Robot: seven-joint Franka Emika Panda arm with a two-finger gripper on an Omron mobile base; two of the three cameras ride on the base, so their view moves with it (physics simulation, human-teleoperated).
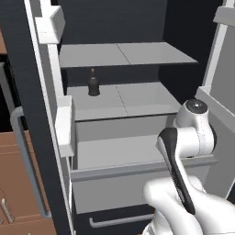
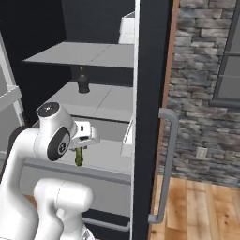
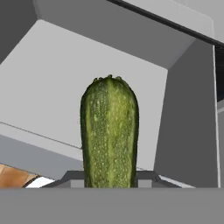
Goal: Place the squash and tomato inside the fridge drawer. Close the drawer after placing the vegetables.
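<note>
Hand view looks down along the squash [image 3: 109, 133], dark green and speckled, pinched at its near end between the pincer [image 3: 109, 179] fingers, its free tip pointing into the open fridge drawer [image 3: 78, 83], a pale grey box. Right base view shows the squash [image 2: 80, 156] hanging upright below the pincer [image 2: 80, 149], over the drawer's inside. On the shelf [image 1: 137, 98] above stands a small dark bottle [image 1: 93, 84].
</note>
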